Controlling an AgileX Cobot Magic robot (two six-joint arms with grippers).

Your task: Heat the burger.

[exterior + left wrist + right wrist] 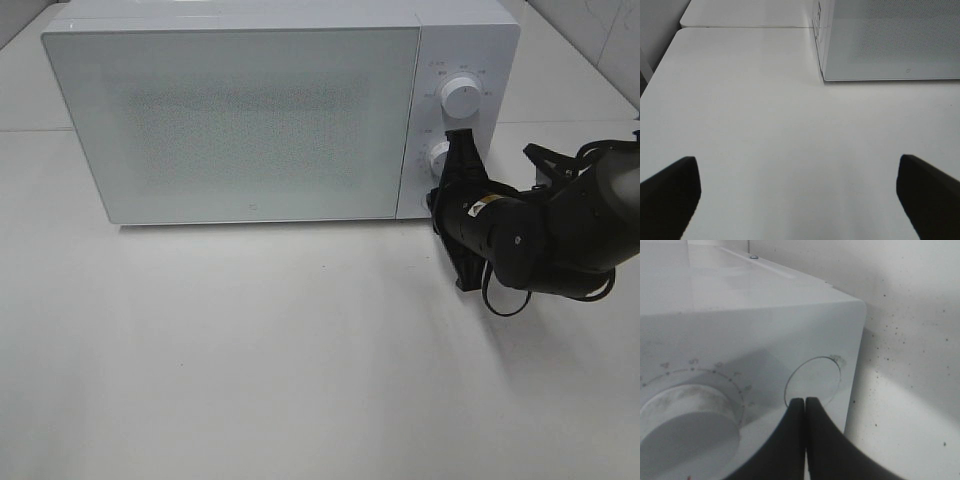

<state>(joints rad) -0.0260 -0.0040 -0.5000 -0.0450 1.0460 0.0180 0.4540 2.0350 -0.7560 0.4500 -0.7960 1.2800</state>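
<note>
The burger is out of view in every frame. A white microwave [245, 120] stands at the back of the table with its door closed. My right gripper [435, 200] is shut, and its tips rest against the round button [812, 382] at the bottom of the control panel, just below the lower knob [438, 157]. In the right wrist view the two fingers [805, 405] are pressed together on that button, with the dial [685, 425] beside it. My left gripper [797, 165] hangs open over the bare tabletop with nothing between its fingers; it does not show in the high view.
The upper knob [462, 97] sits higher on the panel. The white table [250, 350] stretches in front of the microwave. The left corner of the microwave [822, 75] lies ahead of the left gripper. The white tabletop goes on behind the microwave.
</note>
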